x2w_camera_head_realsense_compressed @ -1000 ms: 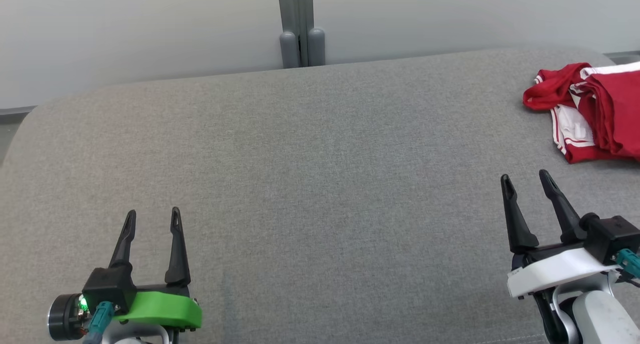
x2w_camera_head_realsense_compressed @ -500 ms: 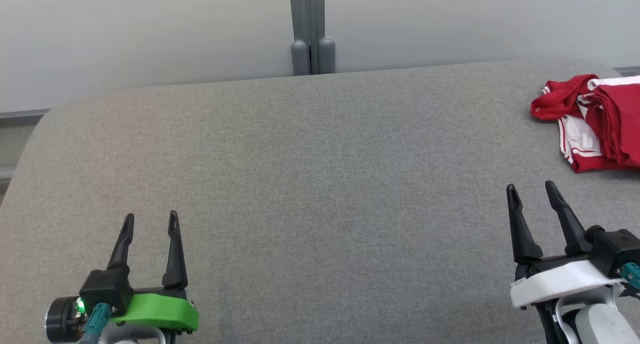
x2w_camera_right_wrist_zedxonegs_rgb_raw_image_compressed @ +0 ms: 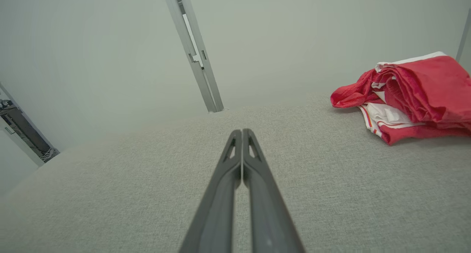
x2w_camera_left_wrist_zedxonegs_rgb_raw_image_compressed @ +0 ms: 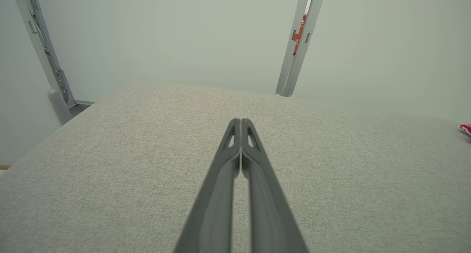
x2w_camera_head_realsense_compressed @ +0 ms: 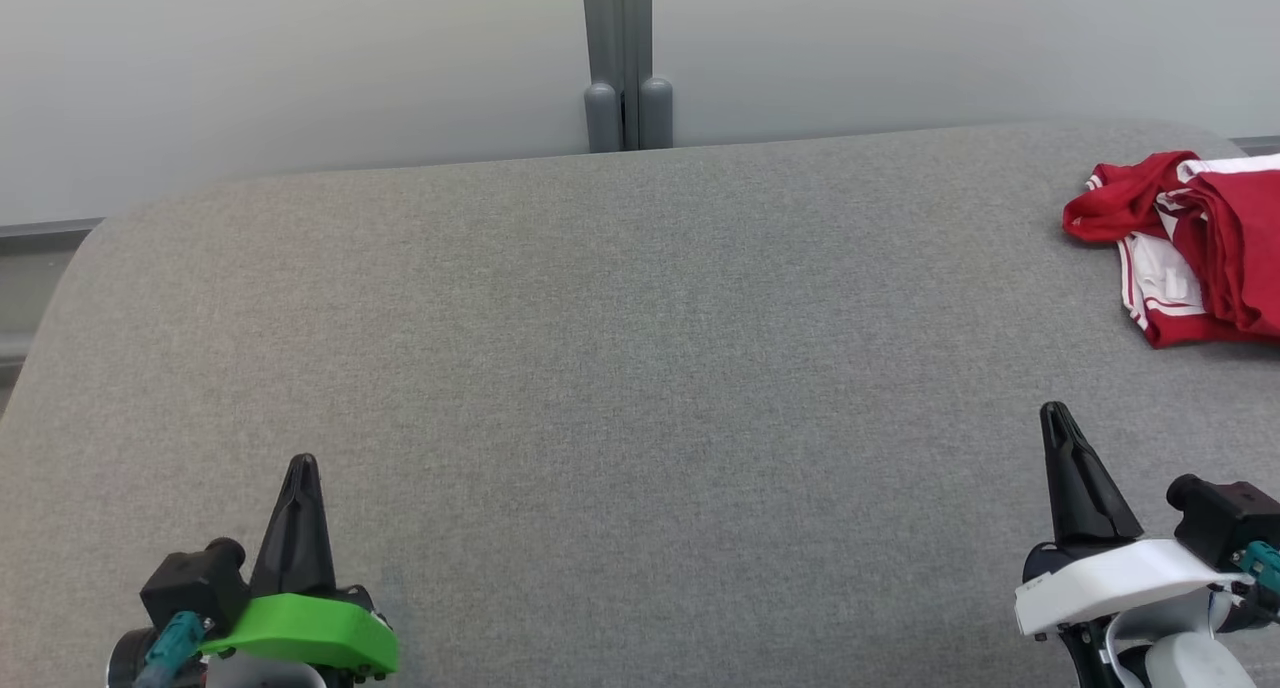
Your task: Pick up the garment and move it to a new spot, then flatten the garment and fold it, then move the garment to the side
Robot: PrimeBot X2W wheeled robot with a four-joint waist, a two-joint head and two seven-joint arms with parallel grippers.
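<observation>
Your left tool and right tool are both closed and empty, at the near side of the grey surface. The garment, red and white, lies in a loosely layered bundle at the far right, well apart from both tools. It may already be folded and set aside, or not yet touched; you cannot tell which.

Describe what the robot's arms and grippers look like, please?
The left gripper and right gripper each have two long, dark, tapering fingers with slotted tips. The left's base is a bright green bracket, the right's a white bracket over a pale forearm. Teal cable plugs sit beside both.
</observation>
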